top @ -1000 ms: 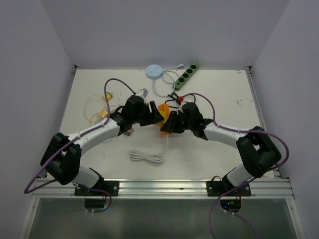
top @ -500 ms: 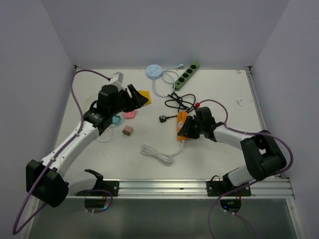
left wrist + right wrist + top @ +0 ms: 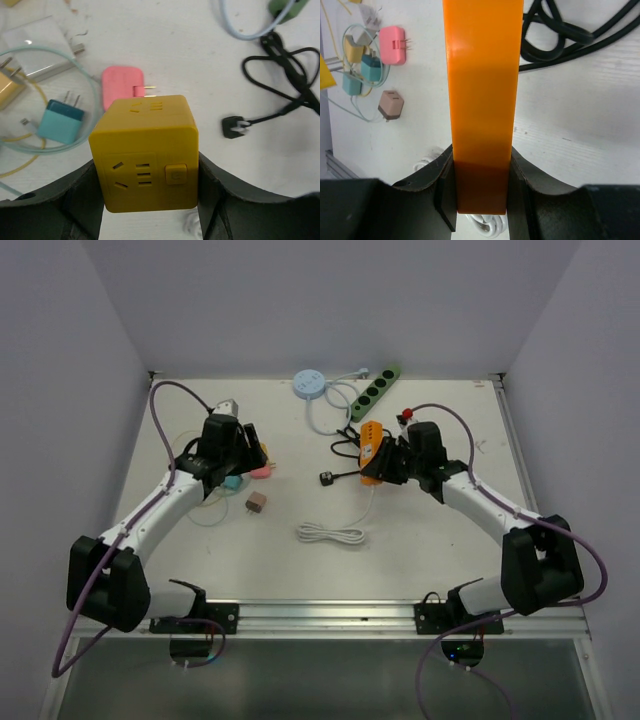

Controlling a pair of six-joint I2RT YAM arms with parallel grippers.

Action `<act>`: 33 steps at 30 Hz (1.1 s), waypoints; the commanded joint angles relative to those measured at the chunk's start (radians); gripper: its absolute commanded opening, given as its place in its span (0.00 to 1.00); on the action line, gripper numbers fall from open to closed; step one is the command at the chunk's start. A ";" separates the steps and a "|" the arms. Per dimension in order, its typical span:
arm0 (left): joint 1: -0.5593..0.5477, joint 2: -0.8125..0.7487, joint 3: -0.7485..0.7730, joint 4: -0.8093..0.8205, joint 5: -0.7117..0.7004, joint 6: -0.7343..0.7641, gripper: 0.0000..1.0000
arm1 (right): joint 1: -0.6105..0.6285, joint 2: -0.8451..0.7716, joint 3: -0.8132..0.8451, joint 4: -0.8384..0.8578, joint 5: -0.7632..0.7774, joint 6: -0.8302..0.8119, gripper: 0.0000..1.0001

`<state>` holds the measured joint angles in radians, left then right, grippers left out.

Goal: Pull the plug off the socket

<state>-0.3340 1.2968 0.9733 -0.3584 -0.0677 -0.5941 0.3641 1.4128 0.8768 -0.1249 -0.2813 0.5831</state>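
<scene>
Both arms have swung apart since a second ago, when the two claws were nose to nose mid-tabletop with cube and strip pressed together. Half a second back they'd already split. Since then the left one has dropped lower and the right one has carried its load toward the back.

On the left, the left claw (image 3: 250, 452) is clamped on the yellow cube-shaped plastic plug adapter (image 3: 145, 150), one finger on each side. It's holding it above the tabletop (image 3: 440, 540), right over a pink plug (image 3: 121, 86) and a teal plug (image 3: 61, 119) lying loose. In the middle there's a coiled white cable (image 3: 330, 533) lying flat, and a black cord (image 3: 280, 95) with its plug end free. Over on the right, the right claw (image 3: 388, 462) is squeezed onto the long orange plastic power strip (image 3: 482, 90). The strip looks lifted off the surface, just in front of a green power strip (image 3: 375, 392).

So cube and strip are well apart now, with nothing connecting them. I'd say the actual pull is done and we're in the put-it-down bit. My guess for next: lower each piece onto a bare patch, the left one dodging those loose plugs and the right one minding the black cord, then let the fingers go.
</scene>
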 commanded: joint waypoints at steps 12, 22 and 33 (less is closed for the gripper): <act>0.092 0.232 -0.018 -0.094 -0.127 0.079 0.11 | -0.267 -0.032 0.060 -0.019 0.008 0.009 0.00; 0.093 0.184 -0.070 -0.131 -0.113 0.077 0.40 | -0.358 0.276 0.331 0.018 -0.024 0.049 0.00; 0.093 0.044 -0.065 -0.172 -0.095 0.065 0.83 | -0.360 0.623 0.559 0.070 -0.170 0.084 0.12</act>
<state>-0.2489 1.4216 0.8955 -0.5102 -0.1650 -0.5304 0.0055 2.0212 1.3663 -0.1093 -0.3733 0.6525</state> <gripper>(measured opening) 0.802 0.379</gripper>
